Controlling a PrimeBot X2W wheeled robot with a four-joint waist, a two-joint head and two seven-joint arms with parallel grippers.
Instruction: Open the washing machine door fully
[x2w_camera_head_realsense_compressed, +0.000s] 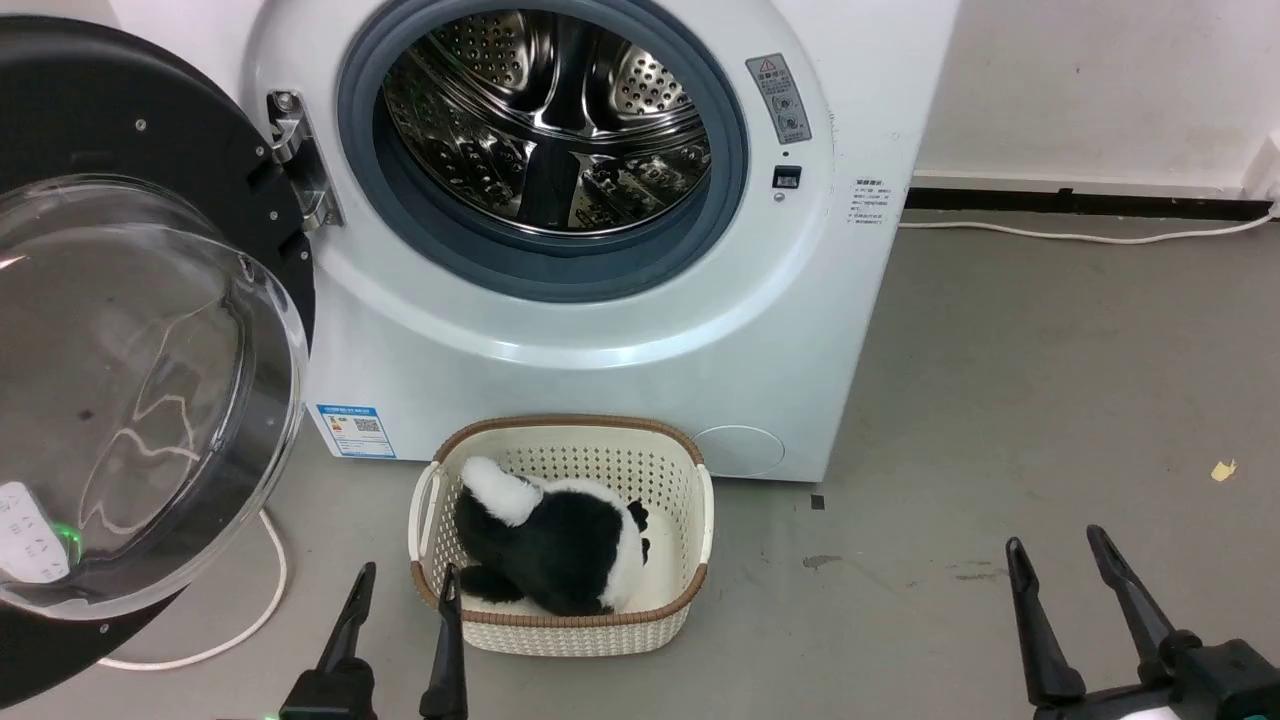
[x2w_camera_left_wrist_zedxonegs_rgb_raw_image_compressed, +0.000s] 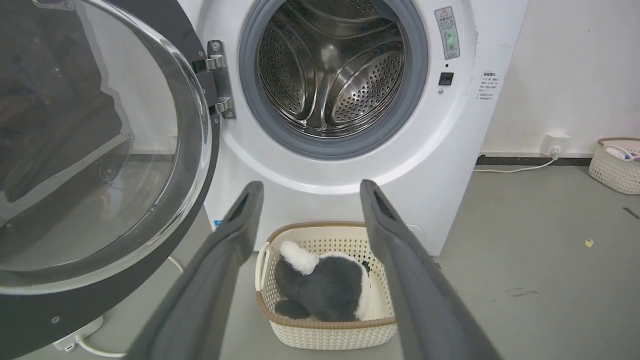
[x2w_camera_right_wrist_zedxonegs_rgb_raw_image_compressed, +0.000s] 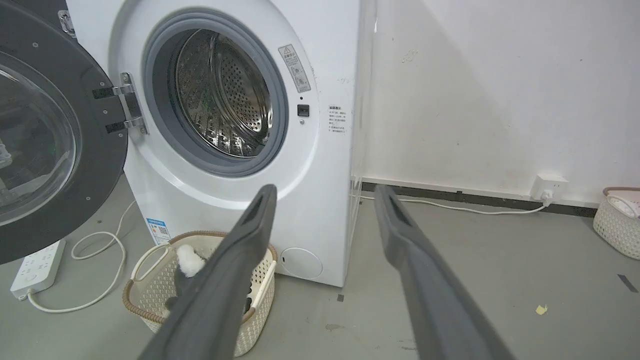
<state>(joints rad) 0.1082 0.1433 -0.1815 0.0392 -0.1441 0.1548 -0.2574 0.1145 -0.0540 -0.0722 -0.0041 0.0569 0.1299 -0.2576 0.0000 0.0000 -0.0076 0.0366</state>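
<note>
The washing machine door (x2w_camera_head_realsense_compressed: 120, 380) stands swung wide to the left on its metal hinge (x2w_camera_head_realsense_compressed: 300, 160), black rim around a bulging clear glass bowl; the door (x2w_camera_left_wrist_zedxonegs_rgb_raw_image_compressed: 95, 150) also looms at the left of the left wrist view and the door (x2w_camera_right_wrist_zedxonegs_rgb_raw_image_compressed: 45, 135) sits at the left of the right wrist view. The steel drum (x2w_camera_head_realsense_compressed: 550, 120) lies exposed behind its grey gasket. My left gripper (x2w_camera_head_realsense_compressed: 408, 580) is open at the lower left, apart from the door and holding nothing. At the lower right my right gripper (x2w_camera_head_realsense_compressed: 1058, 548) is open and empty.
A cream basket (x2w_camera_head_realsense_compressed: 690, 590) with a black-and-white plush toy (x2w_camera_head_realsense_compressed: 560, 545) stands on the floor below the drum, just right of my left fingers. A white cable (x2w_camera_head_realsense_compressed: 230, 630) and power strip (x2w_camera_right_wrist_zedxonegs_rgb_raw_image_compressed: 37, 267) lie under the door. Another basket (x2w_camera_right_wrist_zedxonegs_rgb_raw_image_compressed: 617, 220) sits by the right wall.
</note>
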